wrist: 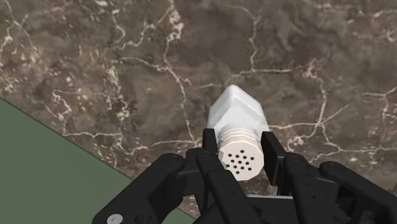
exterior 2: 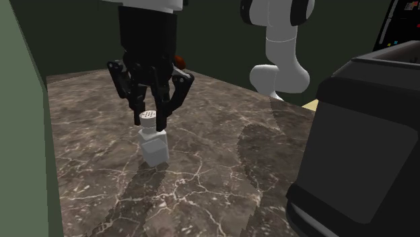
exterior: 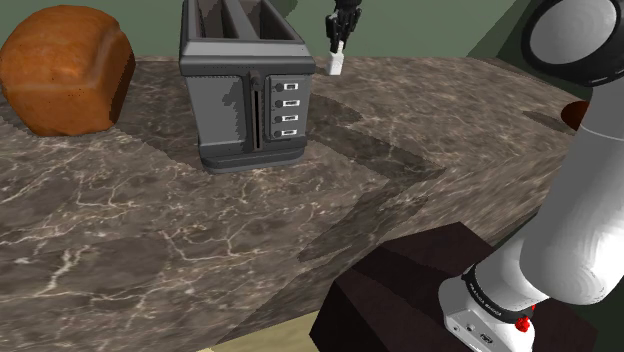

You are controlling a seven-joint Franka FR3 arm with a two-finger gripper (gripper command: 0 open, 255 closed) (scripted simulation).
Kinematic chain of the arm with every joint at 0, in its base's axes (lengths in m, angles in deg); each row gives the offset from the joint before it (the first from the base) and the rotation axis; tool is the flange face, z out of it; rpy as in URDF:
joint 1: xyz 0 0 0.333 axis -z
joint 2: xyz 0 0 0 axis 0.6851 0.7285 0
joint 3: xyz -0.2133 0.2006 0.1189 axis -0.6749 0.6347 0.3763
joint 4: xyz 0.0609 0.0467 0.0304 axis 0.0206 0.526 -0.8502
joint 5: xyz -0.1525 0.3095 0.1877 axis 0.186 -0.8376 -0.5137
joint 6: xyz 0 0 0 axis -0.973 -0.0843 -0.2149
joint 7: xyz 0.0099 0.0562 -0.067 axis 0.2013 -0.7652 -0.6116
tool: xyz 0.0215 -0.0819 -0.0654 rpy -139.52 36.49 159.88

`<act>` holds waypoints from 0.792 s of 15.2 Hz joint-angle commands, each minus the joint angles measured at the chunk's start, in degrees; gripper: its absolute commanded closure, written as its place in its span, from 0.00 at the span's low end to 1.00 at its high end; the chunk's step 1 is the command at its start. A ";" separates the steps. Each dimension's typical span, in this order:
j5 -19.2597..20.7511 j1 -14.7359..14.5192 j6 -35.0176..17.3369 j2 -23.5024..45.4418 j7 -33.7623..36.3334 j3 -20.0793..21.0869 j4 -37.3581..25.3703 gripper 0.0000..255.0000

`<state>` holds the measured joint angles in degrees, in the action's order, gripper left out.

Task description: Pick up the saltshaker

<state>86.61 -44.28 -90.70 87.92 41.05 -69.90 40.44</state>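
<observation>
Saltshaker: We find the white saltshaker [exterior 2: 154, 147], perforated cap uppermost, at the far edge of the marble counter [exterior: 150, 230]. It sits just past the toaster [exterior: 245, 90] toward the shoulder view's right, close to the green wall [exterior 2: 20, 134].
Grip: The black gripper [wrist: 238, 136] comes straight down, its jaws drawn in narrow on the saltshaker's ribbed cap. In the wrist view one finger presses each side.
Why there: We judge the cap was chosen as the slimmest part, standing free above the square body. A top-down reach also spares the hand any brush with wall or toaster.
Lean: The saltshaker appears to tip a little in the second exterior view. We cannot settle whether that slant is its own or the camera's.
Lift: We cannot tell if the base has left the stone, because its shadow begins right at its foot.
Toaster: Grey, two-slot, mid-counter, button panel facing the near side. In the second exterior view it is cut off at the right edge.
Loaf: A brown bread loaf [exterior: 65, 70] sits at the shoulder view's far left, clipped by the frame.
Arm: The white arm [exterior: 580, 190] rises from the dark stand [exterior: 400, 300] at near right, and its upper links run out of frame.
Unclear: A reddish-brown thing [exterior: 574, 115] lies behind the arm, mostly hidden. We cannot name it.
</observation>
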 commanded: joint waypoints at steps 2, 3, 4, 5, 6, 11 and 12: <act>0.01 0.01 -0.05 0.00 0.00 -0.01 0.12 1.00; 0.01 0.02 -0.04 -0.01 -0.01 -0.02 0.13 1.00; 0.01 0.03 -0.03 0.01 -0.02 -0.02 0.09 1.00; -0.01 0.03 0.16 0.22 -0.03 -0.02 -0.30 1.00; -0.03 0.05 1.05 0.44 -0.10 -0.02 -1.42 1.00; -0.15 0.13 5.82 2.09 -0.44 -0.04 -7.84 1.00; -0.18 0.15 6.84 2.52 -0.51 -0.04 -9.30 1.00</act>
<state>86.47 -44.21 -84.96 90.10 40.70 -69.92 32.57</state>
